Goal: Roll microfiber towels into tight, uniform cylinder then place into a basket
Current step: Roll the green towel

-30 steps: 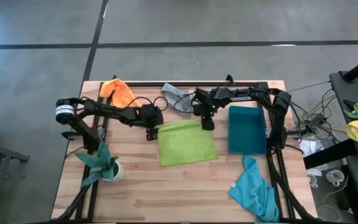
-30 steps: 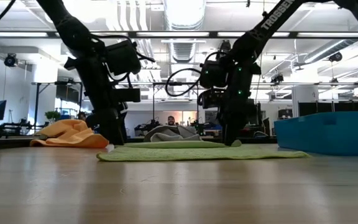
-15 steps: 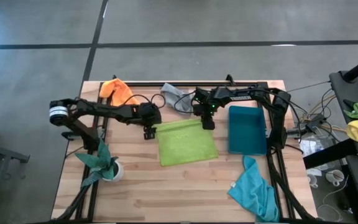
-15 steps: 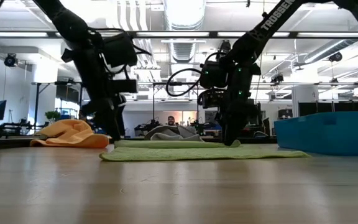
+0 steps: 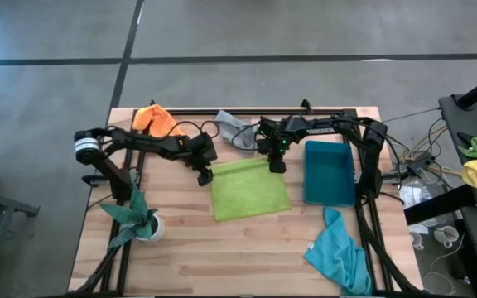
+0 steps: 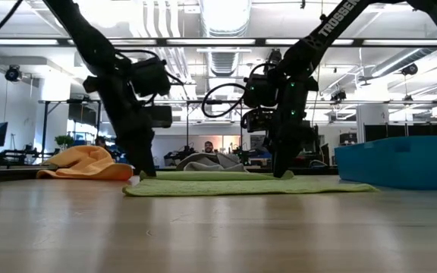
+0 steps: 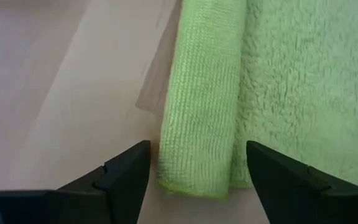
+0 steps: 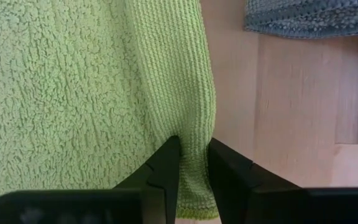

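Lime green towel (image 5: 250, 189) lies flat mid-table, its far edge already turned over into a narrow fold, so the roll looks just started. Right gripper (image 5: 277, 165) sits at the towel's 1 o'clock corner; right wrist view shows its fingers (image 8: 166, 165) nearly pressed together with the folded edge pinched between them, presumably to anchor that end so the roll stays even. Left gripper (image 5: 204, 175) is down at the 11 o'clock corner; left wrist view shows its fingers (image 7: 126, 171) spread either side of the fold's end, not touching cloth yet, likely lined up to take the matching grip so both ends turn together. Basket (image 5: 330, 172), teal, sits just beside the towel at 3 o'clock, nothing visible inside, handy for the drop. Other towels wait: orange towel (image 5: 157, 122) bunched at the table's 11 o'clock, grey towel (image 5: 235, 129) crumpled at 12 o'clock just beyond the right gripper, turquoise towel (image 5: 340, 252) heaped at 5 o'clock, lying near the table's front edge. Potted plant (image 5: 137, 215) at 8 o'clock, not involved. Writing: low view shows white lettering on the right arm (image 6: 332, 26) reading roughly "TROSSEN", though the end is cut by the angle so not fully sure. No other legible labels.
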Controlling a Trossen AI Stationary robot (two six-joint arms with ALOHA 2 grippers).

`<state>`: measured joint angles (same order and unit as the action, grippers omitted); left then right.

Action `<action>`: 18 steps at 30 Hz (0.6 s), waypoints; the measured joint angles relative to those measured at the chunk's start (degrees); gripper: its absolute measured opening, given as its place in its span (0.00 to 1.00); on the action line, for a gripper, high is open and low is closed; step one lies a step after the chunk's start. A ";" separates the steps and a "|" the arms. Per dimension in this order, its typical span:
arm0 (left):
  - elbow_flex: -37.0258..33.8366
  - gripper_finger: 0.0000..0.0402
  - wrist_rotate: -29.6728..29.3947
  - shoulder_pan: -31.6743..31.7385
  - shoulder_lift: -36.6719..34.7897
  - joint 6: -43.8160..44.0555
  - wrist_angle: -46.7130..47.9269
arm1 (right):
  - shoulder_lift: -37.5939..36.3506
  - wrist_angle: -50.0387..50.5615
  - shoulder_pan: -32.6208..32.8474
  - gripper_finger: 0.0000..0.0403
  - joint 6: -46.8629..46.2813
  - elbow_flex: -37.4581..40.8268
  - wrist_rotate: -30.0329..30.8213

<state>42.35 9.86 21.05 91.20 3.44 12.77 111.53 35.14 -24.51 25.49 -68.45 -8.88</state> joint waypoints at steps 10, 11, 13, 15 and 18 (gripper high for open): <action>-0.11 0.38 -0.77 -0.04 1.40 -0.32 -0.55 | 0.02 0.02 0.00 0.18 -0.02 0.04 -0.01; -0.11 0.32 -0.80 -0.04 1.40 -1.17 -0.69 | 0.02 0.02 0.00 0.18 -0.02 0.04 -0.02; -0.11 0.19 -0.78 -0.04 1.42 -2.68 -0.86 | 0.02 0.07 0.00 0.17 -0.02 0.01 -0.02; -0.11 0.07 -0.62 -0.04 1.46 -4.15 -0.97 | 0.06 0.51 0.02 0.16 -0.02 -0.44 -0.04; -0.11 0.03 -1.46 -0.16 1.07 -5.78 -0.78 | -0.34 0.87 0.02 0.14 -0.02 -0.89 -0.04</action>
<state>42.24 8.40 20.90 92.27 -2.34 11.99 111.19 36.00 -24.49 25.47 -69.34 -8.92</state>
